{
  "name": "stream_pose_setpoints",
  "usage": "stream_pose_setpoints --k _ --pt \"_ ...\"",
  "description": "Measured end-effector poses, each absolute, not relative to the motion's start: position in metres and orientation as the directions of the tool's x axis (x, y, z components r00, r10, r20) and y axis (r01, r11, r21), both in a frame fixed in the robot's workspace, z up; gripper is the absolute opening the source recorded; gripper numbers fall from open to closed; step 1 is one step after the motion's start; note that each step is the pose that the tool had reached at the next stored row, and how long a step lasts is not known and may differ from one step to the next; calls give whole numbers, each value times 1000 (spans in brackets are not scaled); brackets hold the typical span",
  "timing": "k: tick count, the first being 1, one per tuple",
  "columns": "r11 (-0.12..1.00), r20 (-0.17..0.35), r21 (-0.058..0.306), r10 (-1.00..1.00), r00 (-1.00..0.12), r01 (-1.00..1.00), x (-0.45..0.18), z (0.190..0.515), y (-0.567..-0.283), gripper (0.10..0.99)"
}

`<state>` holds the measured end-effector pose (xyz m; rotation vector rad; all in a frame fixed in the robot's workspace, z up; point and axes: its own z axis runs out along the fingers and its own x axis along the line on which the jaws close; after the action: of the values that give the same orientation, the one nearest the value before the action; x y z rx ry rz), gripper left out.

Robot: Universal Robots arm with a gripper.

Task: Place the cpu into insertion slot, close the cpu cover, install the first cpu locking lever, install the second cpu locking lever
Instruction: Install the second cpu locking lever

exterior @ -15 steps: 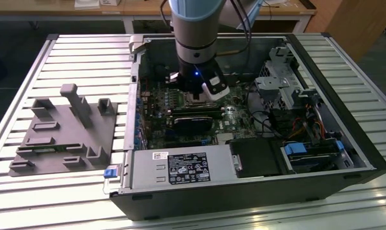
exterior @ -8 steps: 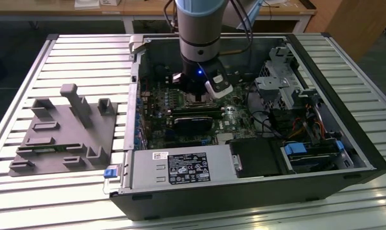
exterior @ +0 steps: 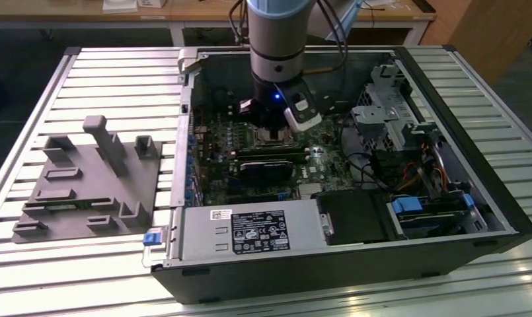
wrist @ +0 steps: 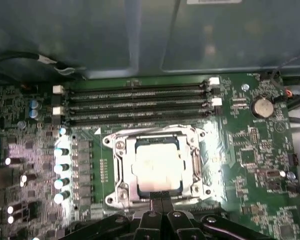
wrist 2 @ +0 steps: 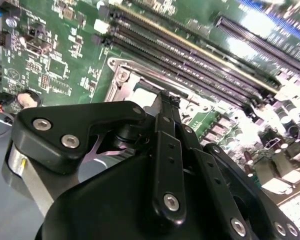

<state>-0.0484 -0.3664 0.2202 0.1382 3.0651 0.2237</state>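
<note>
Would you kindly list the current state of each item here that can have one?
cpu: lying flat in the insertion slot.
cpu cover: down, framing the cpu.
gripper: low over the socket's edge, fingers together.
computer case: side panel off, interior exposed.
memory slots: one module in them, the rest empty.

Dim case interior in the exterior view — the wrist light glares off the cpu (wrist: 157, 167) in the first wrist view, washing it out — soft blur throughout.
</note>
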Motion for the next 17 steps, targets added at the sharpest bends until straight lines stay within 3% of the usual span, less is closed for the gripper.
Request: stream_pose_setpoints --k 17 --pt "991 -38 99 90 -995 86 -42 211 -347 106"
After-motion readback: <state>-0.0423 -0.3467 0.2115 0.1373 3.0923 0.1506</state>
